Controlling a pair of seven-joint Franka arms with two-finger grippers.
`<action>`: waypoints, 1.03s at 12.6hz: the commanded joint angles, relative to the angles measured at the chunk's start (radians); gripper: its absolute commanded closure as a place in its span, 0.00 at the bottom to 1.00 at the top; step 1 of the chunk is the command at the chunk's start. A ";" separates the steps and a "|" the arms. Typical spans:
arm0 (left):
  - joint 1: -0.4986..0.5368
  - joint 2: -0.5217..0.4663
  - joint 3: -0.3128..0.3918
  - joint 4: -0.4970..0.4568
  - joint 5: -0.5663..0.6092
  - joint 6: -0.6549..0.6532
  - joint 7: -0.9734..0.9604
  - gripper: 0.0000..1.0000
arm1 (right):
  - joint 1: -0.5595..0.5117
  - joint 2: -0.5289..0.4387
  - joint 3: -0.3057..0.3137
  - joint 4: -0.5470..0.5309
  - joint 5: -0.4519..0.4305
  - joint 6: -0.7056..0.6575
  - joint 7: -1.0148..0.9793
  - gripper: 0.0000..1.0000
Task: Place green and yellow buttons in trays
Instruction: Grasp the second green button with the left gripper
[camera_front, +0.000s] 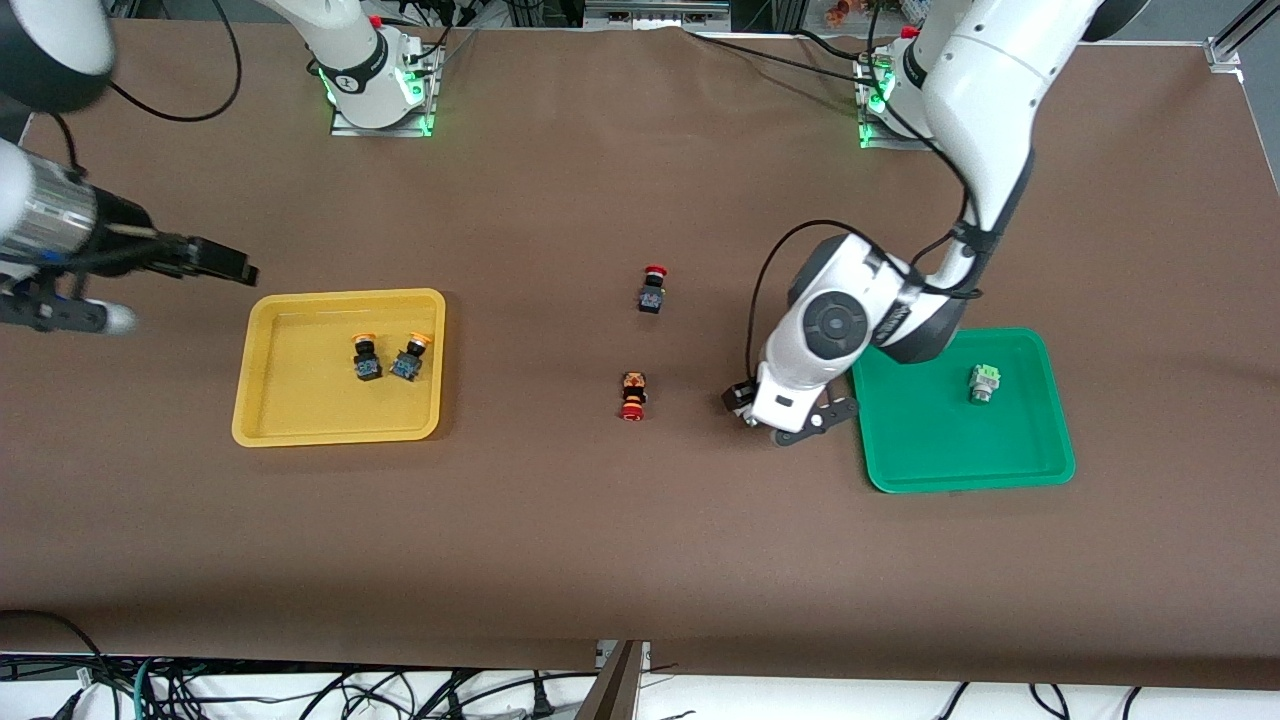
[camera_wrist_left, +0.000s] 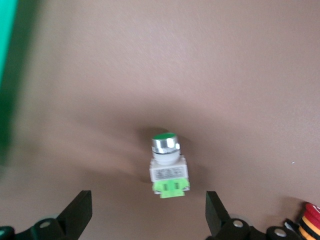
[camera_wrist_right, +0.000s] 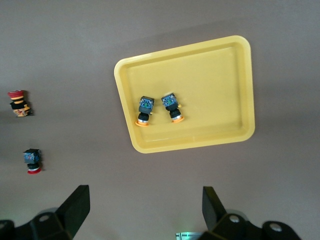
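Note:
The yellow tray (camera_front: 262, 400) holds both orange-yellow buttons (camera_front: 366, 358) (camera_front: 410, 357); they also show in the right wrist view (camera_wrist_right: 144, 111) (camera_wrist_right: 172, 107). The green tray (camera_front: 940, 460) holds one pale-green button (camera_front: 984, 383). My left gripper (camera_front: 790, 425) is low over the table beside the green tray, toward the table's middle. It is open (camera_wrist_left: 147, 200), and the other green button (camera_wrist_left: 169, 165) lies on the table just ahead of its fingers. That button is hidden under the hand in the front view. My right gripper (camera_front: 225, 265) is open and empty (camera_wrist_right: 145, 197), raised near the yellow tray (camera_wrist_right: 240, 90) at the right arm's end.
Two red-capped switches lie mid-table: one with a black body (camera_front: 652, 290), one with an orange-and-black body (camera_front: 633, 396) nearer the front camera. The second shows at the edge of the left wrist view (camera_wrist_left: 310, 225). The green tray's rim (camera_wrist_left: 12, 75) is close beside the left gripper.

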 joint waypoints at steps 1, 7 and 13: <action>-0.035 0.062 0.002 0.057 0.070 -0.001 -0.118 0.00 | -0.052 -0.113 0.067 -0.118 -0.044 0.010 -0.004 0.00; -0.048 0.099 0.000 0.043 0.165 0.056 -0.199 0.25 | -0.049 -0.132 0.107 -0.114 -0.154 0.040 -0.036 0.01; -0.054 0.113 -0.003 0.044 0.164 0.078 -0.246 1.00 | -0.049 -0.080 0.105 -0.023 -0.162 0.014 -0.036 0.00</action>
